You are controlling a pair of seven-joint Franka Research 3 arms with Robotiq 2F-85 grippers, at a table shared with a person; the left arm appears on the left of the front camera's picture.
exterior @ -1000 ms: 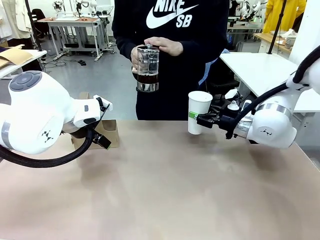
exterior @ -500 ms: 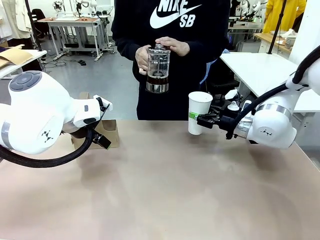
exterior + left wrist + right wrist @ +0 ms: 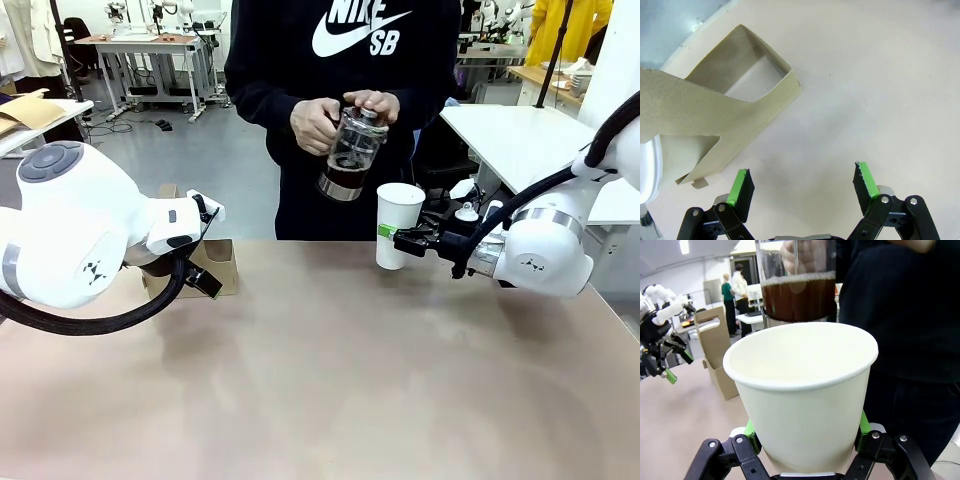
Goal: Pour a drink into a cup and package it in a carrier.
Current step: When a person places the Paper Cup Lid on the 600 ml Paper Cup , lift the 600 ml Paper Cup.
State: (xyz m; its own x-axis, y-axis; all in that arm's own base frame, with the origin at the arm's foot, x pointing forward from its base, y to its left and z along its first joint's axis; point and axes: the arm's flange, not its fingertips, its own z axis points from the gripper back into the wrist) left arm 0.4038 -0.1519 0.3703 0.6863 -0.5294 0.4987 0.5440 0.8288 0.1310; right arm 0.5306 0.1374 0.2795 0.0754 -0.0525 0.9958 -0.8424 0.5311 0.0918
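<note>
The person's hands (image 3: 318, 125) hold the pitcher (image 3: 352, 150) of drink (image 3: 343, 177) tilted just above and left of the open-mouthed cup (image 3: 400, 222), clamped upright in the right tool (image 3: 398, 238) at the worktop's (image 3: 330, 380) far right, carrier (image 3: 225, 265) far left.

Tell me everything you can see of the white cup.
The cup is plain white paper, tapered, with a rolled rim and an open top. The right wrist view shows its inside empty. It stands upright near the far edge of the table, clamped about halfway up its wall between the green pads of the right gripper; whether its base rests on the tabletop I cannot tell. The person's tilted glass pitcher, holding the brown drink, hangs close above its rim, off to one side, not touching it.
</note>
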